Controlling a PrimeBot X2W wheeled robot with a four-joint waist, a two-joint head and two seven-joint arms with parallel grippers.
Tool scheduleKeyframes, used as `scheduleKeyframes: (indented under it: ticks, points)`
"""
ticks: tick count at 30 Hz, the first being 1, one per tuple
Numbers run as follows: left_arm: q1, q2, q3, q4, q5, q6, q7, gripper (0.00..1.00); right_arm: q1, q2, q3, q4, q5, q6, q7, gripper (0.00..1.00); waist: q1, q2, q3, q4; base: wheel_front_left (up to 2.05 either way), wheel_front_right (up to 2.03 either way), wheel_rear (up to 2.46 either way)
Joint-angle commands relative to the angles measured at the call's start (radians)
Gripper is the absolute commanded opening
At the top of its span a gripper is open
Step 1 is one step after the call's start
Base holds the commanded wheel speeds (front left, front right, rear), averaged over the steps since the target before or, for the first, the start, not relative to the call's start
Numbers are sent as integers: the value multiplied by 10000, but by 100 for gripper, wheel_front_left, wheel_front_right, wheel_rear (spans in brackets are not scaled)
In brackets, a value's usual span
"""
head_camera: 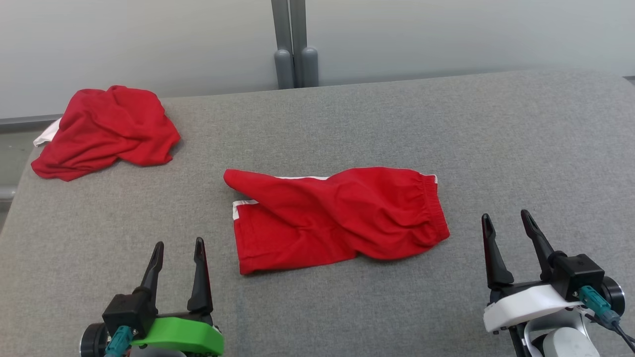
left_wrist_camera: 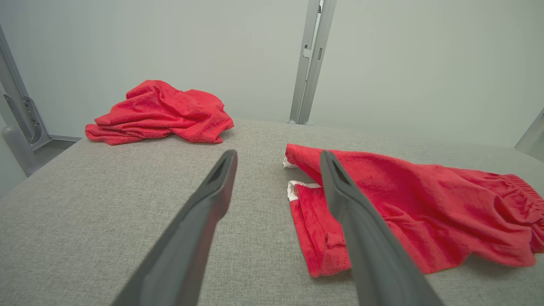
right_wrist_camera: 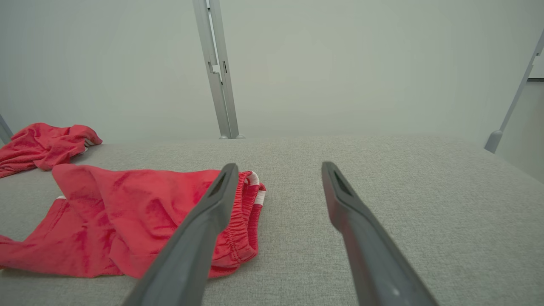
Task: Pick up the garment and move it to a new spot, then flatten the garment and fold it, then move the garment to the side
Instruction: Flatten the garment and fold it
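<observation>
A grey cloth-covered table (head_camera: 446, 129) is seen across the head view, backed by a pale wall (head_camera: 124, 39) with a grey post (head_camera: 295, 44) standing at the table's far edge.

A pair of red shorts (head_camera: 342, 213) is laid near the middle of the table, spread lengthwise from left to right and only partly flattened. One leg is folded slantwise over the other. The gathered waistband (head_camera: 434, 208) is turned toward the robot's right, and the leg hems with their white trim (head_camera: 237, 208) are turned toward its left.

A crumpled red cloth (head_camera: 106, 129) is heaped at the far left corner, well apart from the shorts.

The left gripper (head_camera: 179, 243) is held near the table's front edge, to the left of the leg hems. Its jaws are spread and nothing is held between them. In the left wrist view one of its fingers (left_wrist_camera: 204, 221) is seen over bare table, and the other crosses in front of the hems.

The right gripper (head_camera: 506, 214) is held to the right of the waistband, apart from it. Its jaws are likewise spread and hold nothing. In the right wrist view the waistband is seen just behind its left finger.
</observation>
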Motion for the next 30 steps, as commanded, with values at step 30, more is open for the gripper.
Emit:
scheduleKeyframes:
  ticks: [30]
  points:
    - [-375,-41,-528,202,-241,45,8,100,-3515,-541,110,4874,-276,4,860,100,0,0,932,1897,0,0,0]
